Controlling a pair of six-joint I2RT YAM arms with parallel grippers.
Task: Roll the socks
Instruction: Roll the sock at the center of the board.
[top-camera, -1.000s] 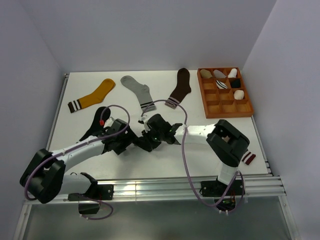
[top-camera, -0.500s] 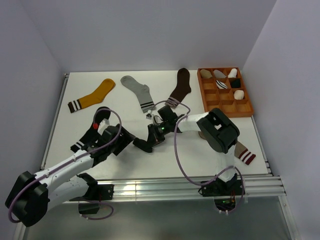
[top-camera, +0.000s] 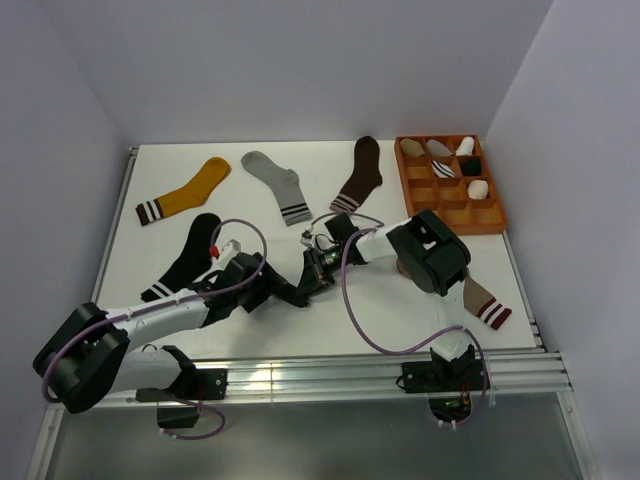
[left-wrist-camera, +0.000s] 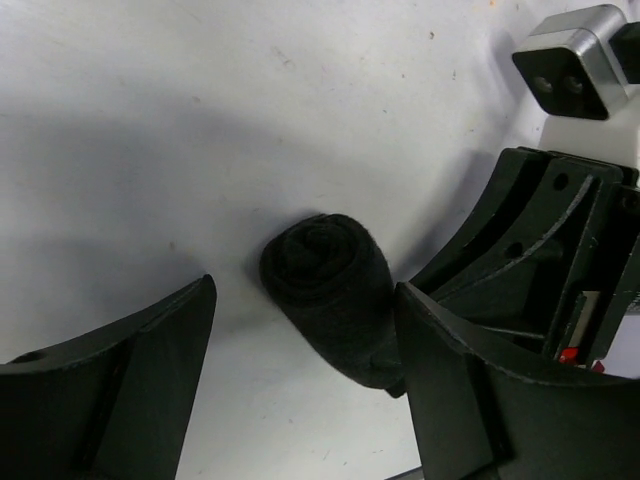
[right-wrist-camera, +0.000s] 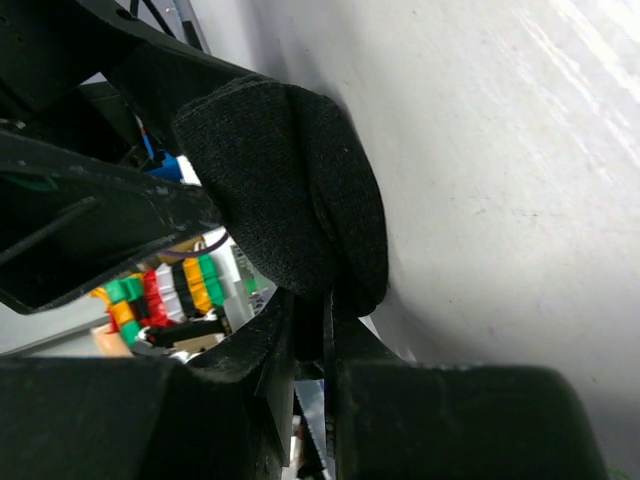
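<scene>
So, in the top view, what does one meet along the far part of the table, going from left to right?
Mustard-yellow fabric sock with striped cuff → light grey fabric sock with striped cuff → dark brown fabric sock with pale striped cuff → orange-brown wooden tray with compartments.

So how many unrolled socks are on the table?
5: mustard, grey and brown across the far side, a black striped-cuff one near left, a taupe one near right. The arms may hide more.
</scene>
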